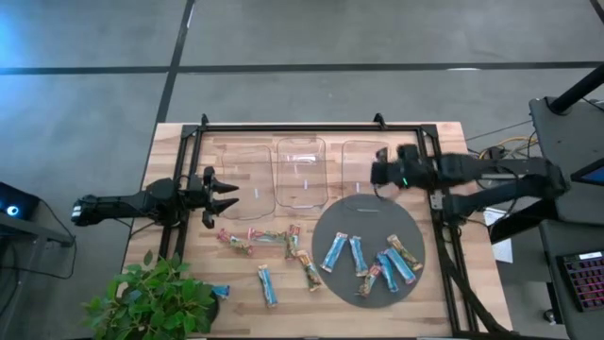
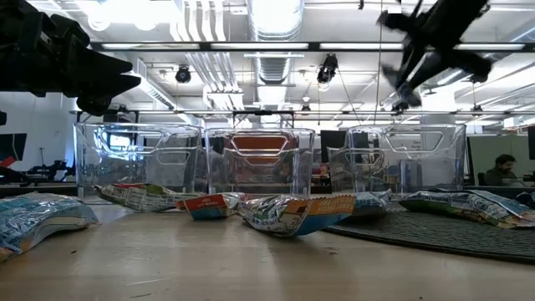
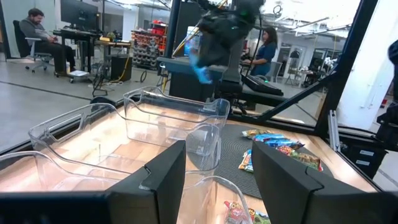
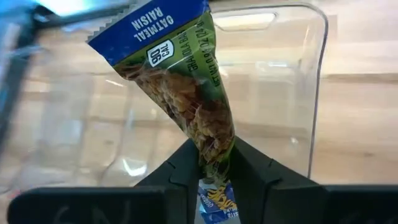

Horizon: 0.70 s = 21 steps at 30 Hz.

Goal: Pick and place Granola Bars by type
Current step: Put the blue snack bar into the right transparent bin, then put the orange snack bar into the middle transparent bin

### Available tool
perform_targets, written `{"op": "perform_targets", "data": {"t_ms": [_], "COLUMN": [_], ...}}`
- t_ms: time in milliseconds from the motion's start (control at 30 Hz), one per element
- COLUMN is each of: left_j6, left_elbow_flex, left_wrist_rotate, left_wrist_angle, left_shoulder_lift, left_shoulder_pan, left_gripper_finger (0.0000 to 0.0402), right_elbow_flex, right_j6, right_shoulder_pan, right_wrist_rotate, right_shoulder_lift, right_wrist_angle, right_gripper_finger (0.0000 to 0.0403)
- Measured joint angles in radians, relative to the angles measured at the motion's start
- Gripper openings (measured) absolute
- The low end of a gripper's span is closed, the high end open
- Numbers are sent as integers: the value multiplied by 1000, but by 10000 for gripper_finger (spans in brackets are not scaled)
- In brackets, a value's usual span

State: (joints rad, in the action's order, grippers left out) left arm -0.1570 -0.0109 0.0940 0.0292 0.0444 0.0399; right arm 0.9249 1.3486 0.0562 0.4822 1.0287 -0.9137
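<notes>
My right gripper (image 1: 381,171) hangs over the right clear bin (image 1: 364,166), shut on a blue-and-green granola bar (image 4: 186,93). My left gripper (image 1: 225,195) is open and hovers by the near left corner of the left bin (image 1: 242,179), touching nothing. Its fingers frame the bins in the left wrist view (image 3: 217,180). Several bars lie flat on the dark round mat (image 1: 332,223), among them light blue ones (image 1: 334,251) and a tan one (image 1: 403,251). More bars lie on the wood in front of the bins (image 1: 247,242), (image 1: 267,285). My right gripper pinches the bar between its two fingers near one end (image 4: 216,152), with that end's blue crimp (image 4: 214,200) showing behind the fingertips. The fingers slant down from the table's right. The bar is lifted clear above the right bin and sticks out past the fingertips, its far blue end (image 4: 149,28) free.
Three clear bins stand in a row at the far side, the middle one (image 1: 302,172) between the other two. A potted plant (image 1: 151,298) sits at the near left corner, a blue bar (image 1: 220,291) beside it. A black frame (image 1: 311,126) borders the table.
</notes>
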Motion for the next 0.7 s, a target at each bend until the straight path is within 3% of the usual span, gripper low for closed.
{"op": "perform_targets", "data": {"t_ms": [133,333,467,600,700], "left_j6": [0,0,0,0,0], "left_elbow_flex": [0,0,0,0,0], "left_wrist_rotate": [0,0,0,0,0], "left_wrist_angle": [0,0,0,0,0], "left_shoulder_lift": [0,0,0,0,0], "left_shoulder_pan": [0,0,0,0,0], "left_gripper_finger": [168,168,168,168,168], "right_elbow_flex": [-2,0,2,5,5], "right_j6": [-146,-181,-346,-507,-446], "right_shoulder_pan": [164,188,125,-25,-169], "right_wrist_rotate": [-215,-206,-194,-232,-256], "right_shoulder_lift": [52,86,56,23,22], "right_wrist_angle": [81,135,133,58,-104], "right_gripper_finger": [105,181,220,236,235]}}
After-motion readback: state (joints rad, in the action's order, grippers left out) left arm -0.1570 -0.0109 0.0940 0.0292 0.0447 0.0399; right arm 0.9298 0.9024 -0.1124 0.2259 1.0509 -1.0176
